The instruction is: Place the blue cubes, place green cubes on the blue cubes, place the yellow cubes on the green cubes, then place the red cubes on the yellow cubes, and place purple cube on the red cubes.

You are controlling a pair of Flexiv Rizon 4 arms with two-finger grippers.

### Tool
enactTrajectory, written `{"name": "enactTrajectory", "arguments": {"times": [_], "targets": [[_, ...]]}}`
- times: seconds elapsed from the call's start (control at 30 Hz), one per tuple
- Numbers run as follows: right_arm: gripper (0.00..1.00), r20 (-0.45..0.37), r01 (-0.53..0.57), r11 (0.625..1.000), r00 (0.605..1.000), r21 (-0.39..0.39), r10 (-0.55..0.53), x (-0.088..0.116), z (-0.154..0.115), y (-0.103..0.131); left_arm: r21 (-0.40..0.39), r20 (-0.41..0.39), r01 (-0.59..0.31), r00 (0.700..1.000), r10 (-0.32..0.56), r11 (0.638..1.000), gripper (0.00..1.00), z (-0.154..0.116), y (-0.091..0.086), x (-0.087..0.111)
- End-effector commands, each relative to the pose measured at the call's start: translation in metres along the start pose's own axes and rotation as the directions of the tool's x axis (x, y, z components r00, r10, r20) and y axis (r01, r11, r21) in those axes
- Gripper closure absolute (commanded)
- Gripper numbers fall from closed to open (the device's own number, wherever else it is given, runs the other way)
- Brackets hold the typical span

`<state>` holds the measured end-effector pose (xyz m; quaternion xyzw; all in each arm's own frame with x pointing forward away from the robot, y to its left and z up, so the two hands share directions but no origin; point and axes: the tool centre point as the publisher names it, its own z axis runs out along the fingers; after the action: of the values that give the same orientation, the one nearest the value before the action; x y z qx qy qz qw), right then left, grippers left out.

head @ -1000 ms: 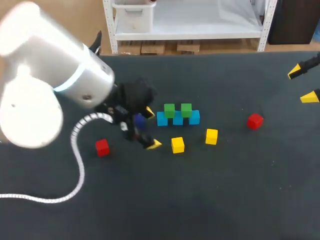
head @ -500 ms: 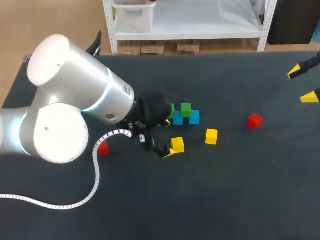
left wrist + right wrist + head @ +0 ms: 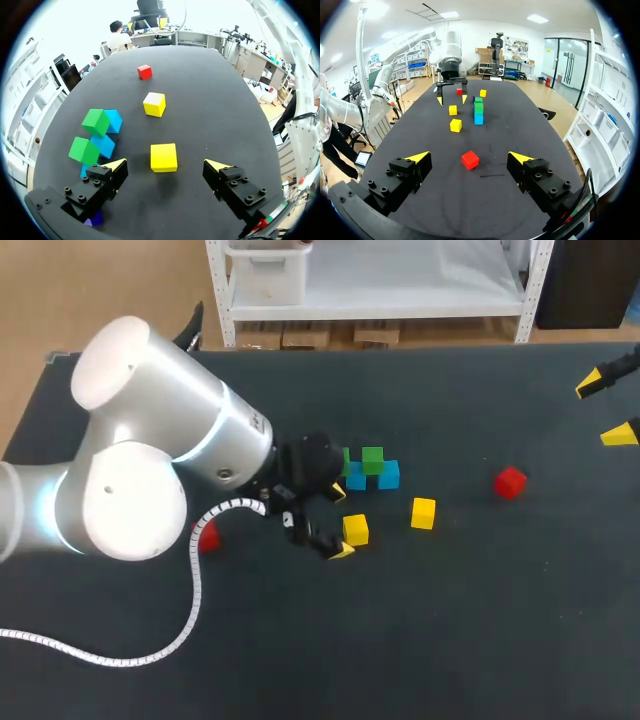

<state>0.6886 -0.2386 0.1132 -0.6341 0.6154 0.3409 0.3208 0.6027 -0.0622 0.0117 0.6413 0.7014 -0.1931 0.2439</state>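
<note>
A row of blue cubes (image 3: pixel 388 474) stands mid-table with two green cubes (image 3: pixel 372 459) on top; in the left wrist view the green cubes (image 3: pixel 96 122) and blue cubes (image 3: pixel 105 145) lie beside one finger. My left gripper (image 3: pixel 339 521) is open, low over the table, its fingers on either side of a yellow cube (image 3: pixel 355 529) without touching it. That yellow cube (image 3: pixel 164 157) sits just ahead of the left gripper (image 3: pixel 166 165). A second yellow cube (image 3: pixel 423 512) and a red cube (image 3: pixel 510 482) lie to the right. A purple cube (image 3: pixel 94 219) shows under one finger. My right gripper (image 3: pixel 605 408) hangs open at the far right.
Another red cube (image 3: pixel 207 536) lies left of the stack, half hidden by my left arm and its white cable (image 3: pixel 190 590). In the right wrist view the red cube (image 3: pixel 470 160) lies ahead of the open right gripper (image 3: pixel 468 159), with bare table around it.
My left arm has swung to the right, carrying its open gripper from left of the blue row to around the near yellow cube. The right arm and the cubes have not moved.
</note>
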Motion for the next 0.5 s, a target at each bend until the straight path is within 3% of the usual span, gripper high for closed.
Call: {"name": "enactTrajectory", "arguments": {"times": [0.03,0.47,0.5], "targets": [[0.00,0.000,0.001,1.000,1.000,0.000,-0.001,0.000,0.000,0.000,-0.008,0.009,-0.001,1.000,0.001,1.000,0.00,0.006,-0.003,-0.002],[0.00,0.000,0.001,1.000,1.000,0.000,-0.001,0.000,0.000,0.000,-0.007,0.017,0.001,1.000,-0.001,1.000,0.00,0.018,-0.004,-0.004],[0.00,0.000,0.001,1.000,1.000,0.000,-0.001,0.000,0.000,0.000,-0.008,0.019,0.004,1.000,-0.004,1.000,0.04,0.019,-0.004,-0.004]]}}
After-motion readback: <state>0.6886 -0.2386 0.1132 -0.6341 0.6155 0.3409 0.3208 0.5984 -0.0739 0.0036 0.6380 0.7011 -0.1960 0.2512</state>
